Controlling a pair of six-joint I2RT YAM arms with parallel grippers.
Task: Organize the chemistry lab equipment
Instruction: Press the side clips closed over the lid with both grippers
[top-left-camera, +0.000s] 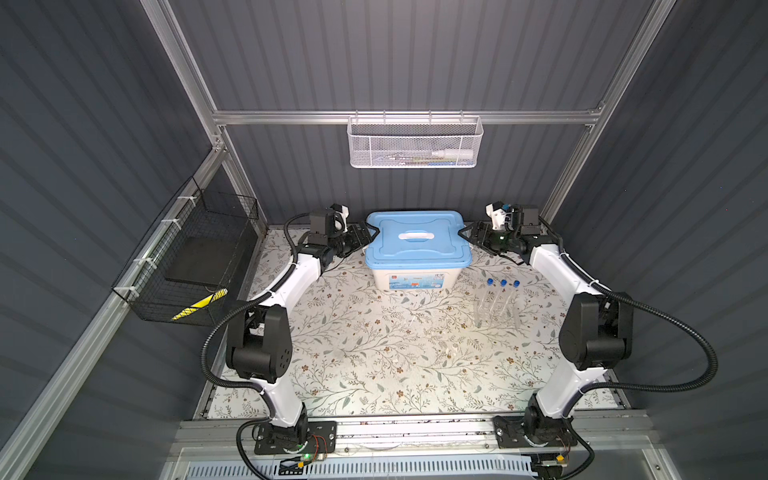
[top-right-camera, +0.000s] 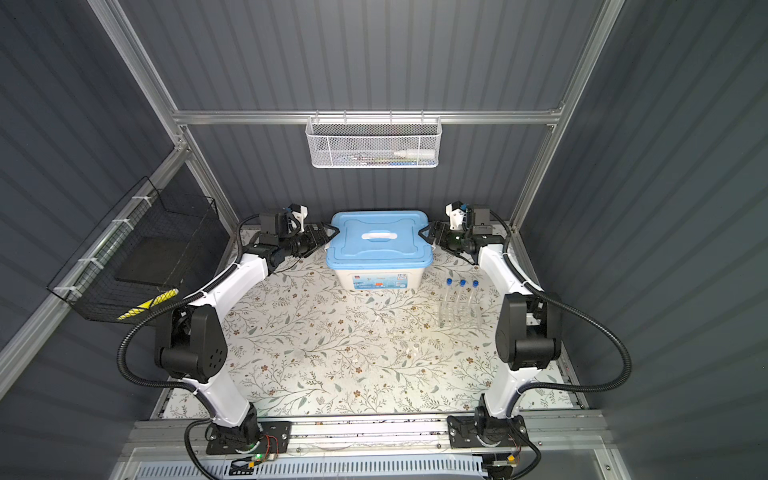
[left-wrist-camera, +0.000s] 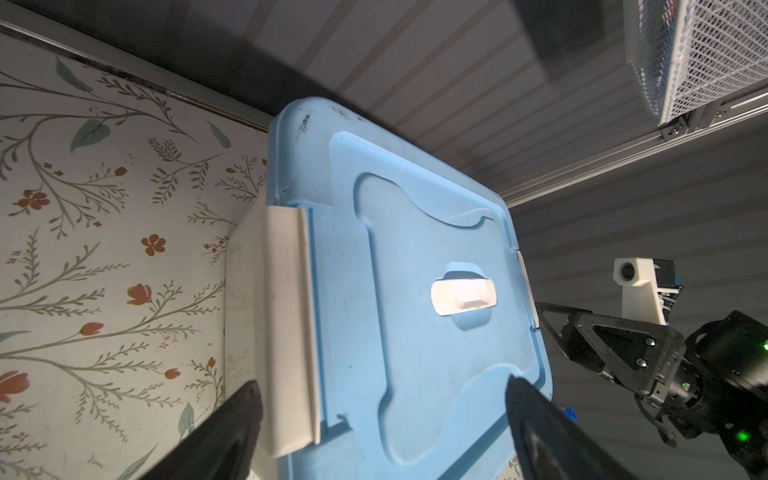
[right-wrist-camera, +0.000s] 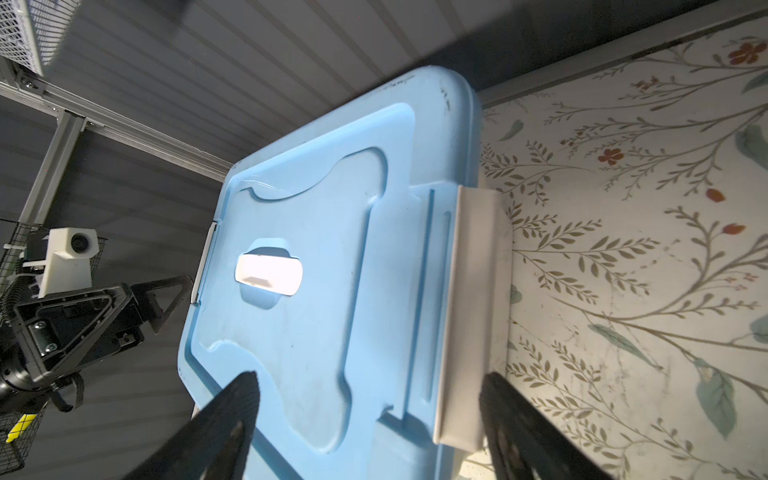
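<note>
Currently left gripper (left-wrist-camera: 382, 384) and right gripper (right-wrist-camera: 370, 376) gape wide, holding nothing, flanking cream blue-lidded plastic box (top-left-camera: 417, 278) at 12 o'clock; three clear blue-capped test tubes (top-left-camera: 503, 297) stand in clear tube rack (top-left-camera: 496, 318) at 2 o'clock.

Legend, as I view it from my remote station. Left arm (top-left-camera: 297, 276) and right arm (top-left-camera: 555, 272): white shells between black joint housings (top-left-camera: 259, 345). Hoses (top-left-camera: 706, 365): black, ribbed, looping outside each arm, fastened with white ties. Base plates (top-left-camera: 295, 436): black and flat. Left gripper (top-left-camera: 371, 232) and right gripper (top-left-camera: 465, 235): black, with hollow triangular fingers; I see silver screws (left-wrist-camera: 642, 363) and a green lamp (left-wrist-camera: 742, 436) on the right one. Camera mounts (top-left-camera: 496, 214): white blocks, one at each wrist.
</note>
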